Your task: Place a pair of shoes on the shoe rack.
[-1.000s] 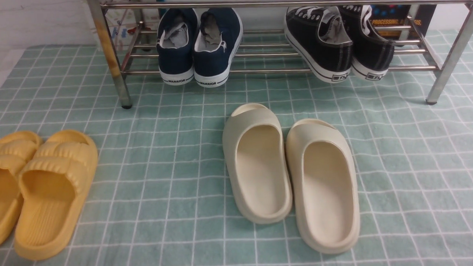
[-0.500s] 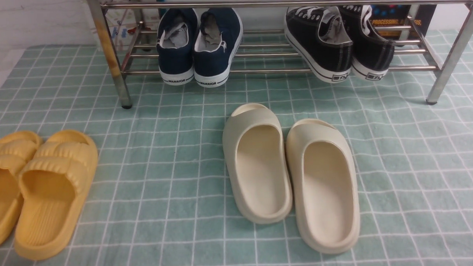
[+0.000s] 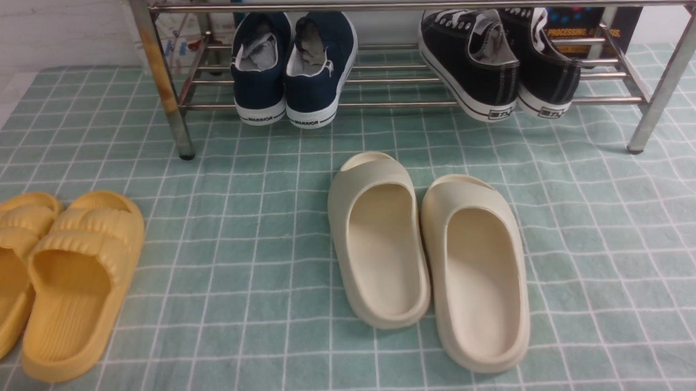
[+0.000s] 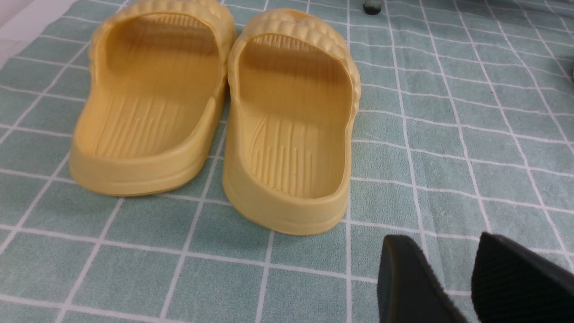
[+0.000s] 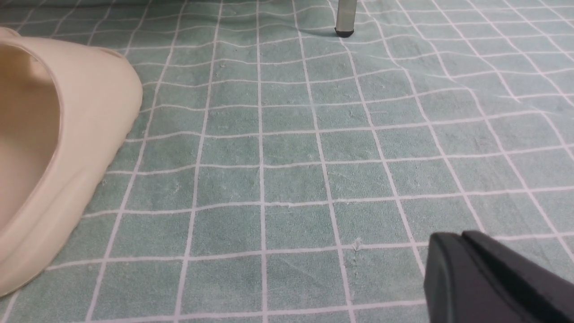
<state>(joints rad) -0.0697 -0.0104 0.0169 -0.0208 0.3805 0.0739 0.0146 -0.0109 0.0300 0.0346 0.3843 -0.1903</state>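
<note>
Black canvas sneakers [image 3: 495,89] are both on the lower shelf of the shoe rack [image 3: 388,6], side by side, with the toes to the back and the white heels reaching over the front bar. The navy sneakers [image 3: 260,97] are on the same shelf, apart from them, more to my left.

Comparing the front view with the two earlier ones, I find no change in the shoes or in the rack; each pair has kept its place. For the task, I take this as a good sign: the black pair looks settled, and I judge that the placing is complete. The cream slippers [image 3: 469,197] and the yellow slippers [image 3: 83,242] are also lying as they were on the checked cloth [image 3: 239,234].

My left pincer [image 4: 440,237] is spread, with nothing between its fingers, near the yellow slippers. My right pincer [image 5: 454,233] appears pressed together, and it pinches nothing that I can see. I think no more pushing is needed. A new touch could turn a shoe or draw a heel off the bar, so I should rather leave them.
</note>
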